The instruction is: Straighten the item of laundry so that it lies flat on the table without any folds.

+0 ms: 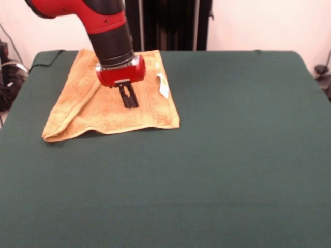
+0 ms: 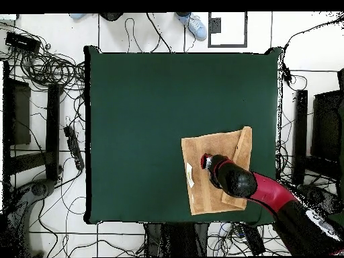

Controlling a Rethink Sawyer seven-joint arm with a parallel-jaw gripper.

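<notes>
The item of laundry (image 1: 150, 111), a golden-orange towel, lies near the table's (image 1: 217, 165) far left corner in the front view. Its left side is folded over in a long diagonal flap, and a white tag (image 1: 163, 85) shows at its right edge. My gripper (image 1: 130, 104) points down over the towel's middle, its black fingers (image 1: 126, 96) pressed together and shut, tips at or just above the cloth. No cloth looks lifted. From overhead, the towel (image 2: 201, 191) sits near the table's (image 2: 148, 121) lower right corner, with my gripper (image 2: 205, 161) over it.
The towel's far edge reaches close to the table's edge. Cables (image 2: 47, 67) and dark stands (image 2: 300, 134) surround the table on the floor. A person's shoes (image 2: 195, 25) show at the top of the overhead view.
</notes>
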